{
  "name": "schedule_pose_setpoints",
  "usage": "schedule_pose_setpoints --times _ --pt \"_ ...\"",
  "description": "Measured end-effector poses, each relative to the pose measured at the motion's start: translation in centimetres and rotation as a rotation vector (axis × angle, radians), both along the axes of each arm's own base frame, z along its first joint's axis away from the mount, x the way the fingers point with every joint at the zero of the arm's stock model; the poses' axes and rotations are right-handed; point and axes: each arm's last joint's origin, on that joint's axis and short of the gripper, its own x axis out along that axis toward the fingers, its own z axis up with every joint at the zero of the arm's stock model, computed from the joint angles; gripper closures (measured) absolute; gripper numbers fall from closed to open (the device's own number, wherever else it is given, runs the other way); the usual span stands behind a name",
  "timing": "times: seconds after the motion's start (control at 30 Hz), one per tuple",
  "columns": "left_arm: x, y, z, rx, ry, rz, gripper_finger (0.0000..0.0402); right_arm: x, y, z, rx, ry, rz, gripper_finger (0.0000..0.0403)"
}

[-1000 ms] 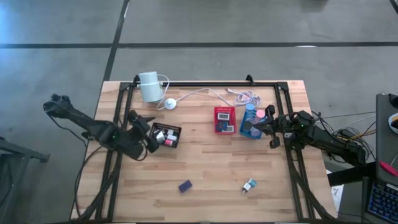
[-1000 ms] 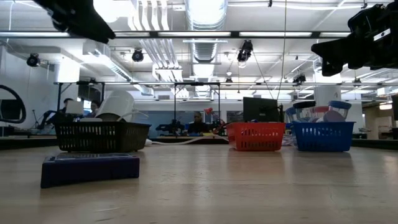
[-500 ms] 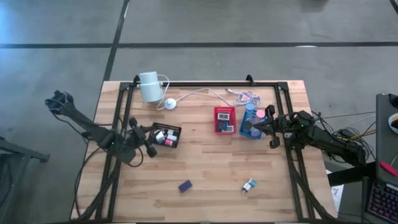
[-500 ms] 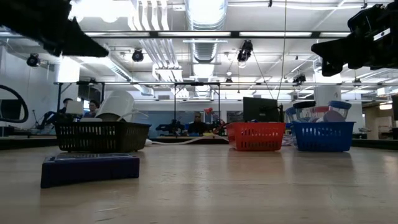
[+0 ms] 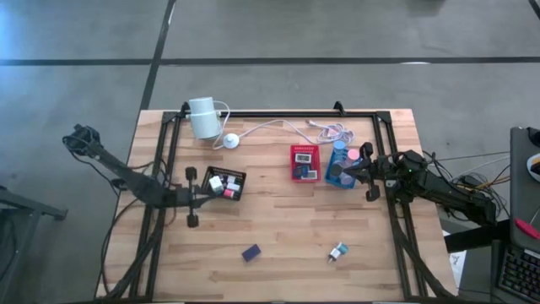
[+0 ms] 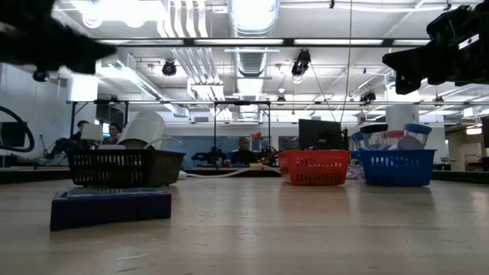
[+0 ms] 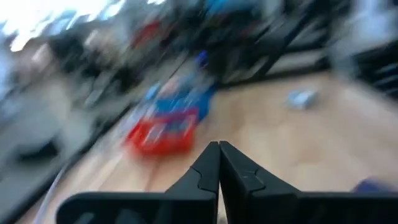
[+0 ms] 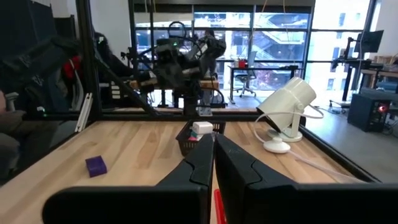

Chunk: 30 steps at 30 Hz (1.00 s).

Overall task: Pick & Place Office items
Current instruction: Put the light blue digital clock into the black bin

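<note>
Between picks: left tool (image 5: 192, 196) clenched, empty, beside black basket (image 5: 239, 176) near surface's left edge. Right tool (image 5: 364, 171) clenched, empty, at blue basket (image 5: 330, 178). Purple item (image 5: 251, 252) and teal item (image 5: 338, 251) lie near front edge; next move likely reopens and reaches one.

Black tray (image 5: 239, 176), red tray (image 5: 305, 162), blue tray (image 5: 332, 179), white cylinder (image 5: 202, 117) with cable (image 5: 270, 125), puck (image 5: 230, 141)

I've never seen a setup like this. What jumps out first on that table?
Three small baskets stand in a row across the wooden table: black tray, red tray and blue tray, each holding tiny pieces. A dark arm reaches in from each side, and two stray pieces lie nearer the front edge, a purple block and a teal piece.
</note>
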Motion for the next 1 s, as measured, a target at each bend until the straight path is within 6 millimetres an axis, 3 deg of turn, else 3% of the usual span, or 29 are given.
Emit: schedule_pose_setpoints --times 0.1,0.23,0.37,0.5,0.77,0.9,1.0 --pt "-0.4 0.3 1.1 0.064 -0.126 -0.117 0.0394 0.0 0.0 0.0 0.014 0.0 0.001 0.0392" --pt "-1.0 1.6 4.0 0.05 -0.24 -0.035 0.0398 0.0 -0.1 0.1 0.018 -0.008 -0.026 0.0392" --pt "-2.5 2.5 6.6 0.075 -0.197 -0.141 0.0398 0.0 -0.2 0.1 0.035 -0.009 -0.075 0.0392" --pt "-3.8 3.4 7.8 0.033 -0.215 -0.129 0.0399 0.0 -0.2 0.1 0.037 -0.01 -0.077 0.0392" --pt "-3.4 3.0 5.1 0.089 -0.159 -0.216 0.04 0.0 -0.2 0.0 0.04 -0.006 -0.077 0.0392" --pt "-3.0 2.9 3.2 0.276 -0.123 -0.195 0.0393 0.0 -0.2 0.0 0.047 -0.006 -0.077 0.0392" --pt "-2.9 2.9 3.0 0.158 -0.211 -0.181 0.0386 0.0 -0.2 0.0 0.046 -0.008 -0.077 0.0392"
